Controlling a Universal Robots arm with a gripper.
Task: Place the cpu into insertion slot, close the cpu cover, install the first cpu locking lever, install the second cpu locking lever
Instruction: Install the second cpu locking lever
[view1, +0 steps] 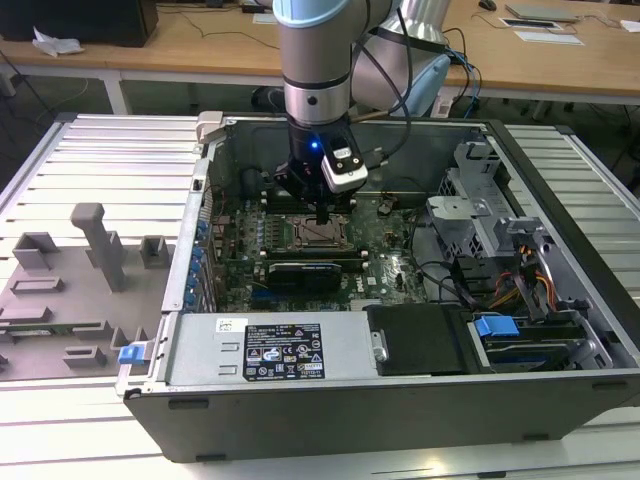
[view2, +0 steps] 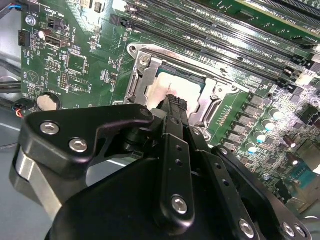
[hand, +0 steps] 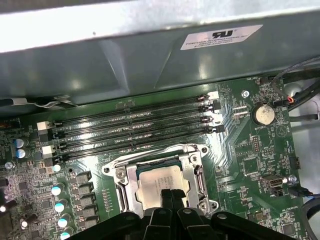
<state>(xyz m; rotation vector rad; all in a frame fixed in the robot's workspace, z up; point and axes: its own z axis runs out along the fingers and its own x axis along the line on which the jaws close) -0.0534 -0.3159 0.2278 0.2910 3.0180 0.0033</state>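
— Where's the cpu (hand: 159, 178)?
— Seated in the insertion slot (hand: 162, 175), cpu cover (view2: 210, 100) apparently down around it.
— And the gripper (view2: 174, 102)?
— Pressed together, pinching nothing, tips right over the chip.
— Handling?
— Probably light, stiff, fragile underneath; best held by 2 opposite edges.

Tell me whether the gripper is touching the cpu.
Cannot tell. In both wrist views the gripper has its fingertips together over the cpu seated in the insertion slot, but neither shows contact or a gap plainly.
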